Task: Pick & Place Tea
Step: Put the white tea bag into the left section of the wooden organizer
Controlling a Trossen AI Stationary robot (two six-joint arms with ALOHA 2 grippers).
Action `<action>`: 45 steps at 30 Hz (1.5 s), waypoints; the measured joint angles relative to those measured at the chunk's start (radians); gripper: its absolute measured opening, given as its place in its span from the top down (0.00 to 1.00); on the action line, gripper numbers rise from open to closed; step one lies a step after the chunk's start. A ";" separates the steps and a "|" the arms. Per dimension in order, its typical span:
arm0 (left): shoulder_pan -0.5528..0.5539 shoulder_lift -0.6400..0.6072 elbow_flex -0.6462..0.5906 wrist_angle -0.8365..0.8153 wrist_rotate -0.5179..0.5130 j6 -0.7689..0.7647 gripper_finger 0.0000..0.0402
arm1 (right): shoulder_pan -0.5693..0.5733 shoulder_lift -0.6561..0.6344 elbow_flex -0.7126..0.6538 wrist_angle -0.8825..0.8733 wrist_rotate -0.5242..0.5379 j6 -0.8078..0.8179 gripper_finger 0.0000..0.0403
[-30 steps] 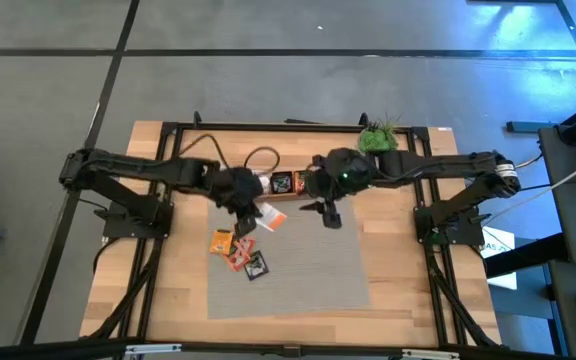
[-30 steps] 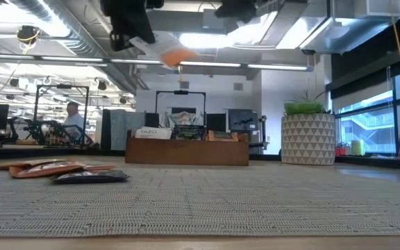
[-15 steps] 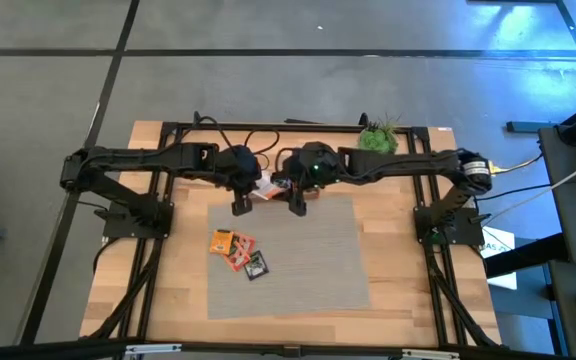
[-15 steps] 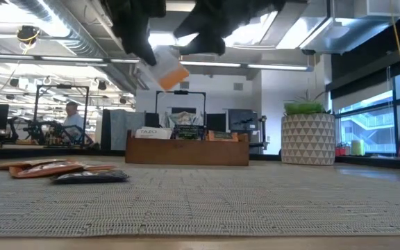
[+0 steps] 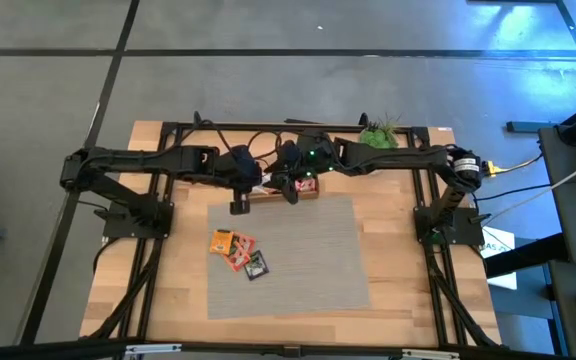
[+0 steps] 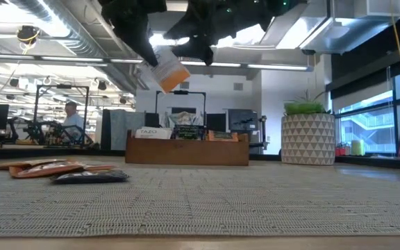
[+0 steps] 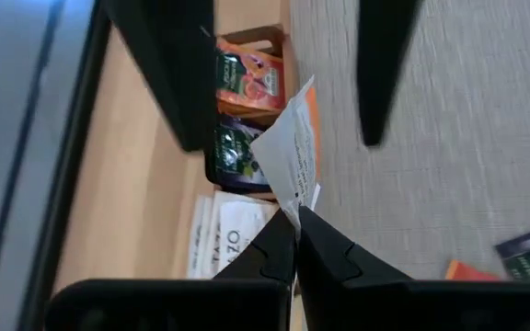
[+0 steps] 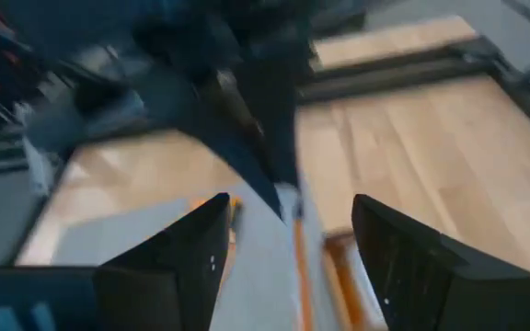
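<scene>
My left gripper (image 7: 294, 230) is shut on a white-and-orange tea sachet (image 7: 293, 152) and holds it in the air beside the brown wooden tray (image 5: 311, 190) at the table's far side. My right gripper (image 8: 288, 257) is open, a finger on either side of that sachet (image 8: 294, 241); I see no touch. In the low view the sachet (image 6: 165, 69) hangs tilted high above the mat. Three more sachets (image 5: 238, 250) lie flat on the grey mat (image 5: 308, 260). Several sachets (image 7: 242, 78) lie in the tray. My left gripper pinches one corner of the sachet (image 7: 294, 204) between its two fingertips, slanting down from the table's left side. The sachet stands out past the fingertips, tilted, lifted clear of mat and tray.
A potted plant (image 5: 378, 135) stands at the far right of the table, next to the tray (image 6: 186, 149). The loose sachets (image 6: 61, 169) lie on the mat's left part. The mat's right half is bare.
My right gripper has swung toward the table's left and far edges and sunk, coming up to the sachet in my left gripper. My left gripper has drawn a little toward the far edge and rolled, so the sachet has turned from nearly level to steeply tilted.
</scene>
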 joint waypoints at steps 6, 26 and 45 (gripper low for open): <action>-0.016 0.000 0.000 0.013 -0.051 0.031 0.99 | -0.009 0.016 -0.002 0.003 -0.021 -0.010 0.50; -0.015 0.000 0.000 0.012 -0.055 0.020 0.99 | -0.009 0.015 -0.002 0.028 -0.031 0.006 0.95; -0.015 -0.021 0.000 -0.047 0.042 -0.097 0.87 | -0.027 0.013 -0.001 -0.002 -0.031 0.036 1.00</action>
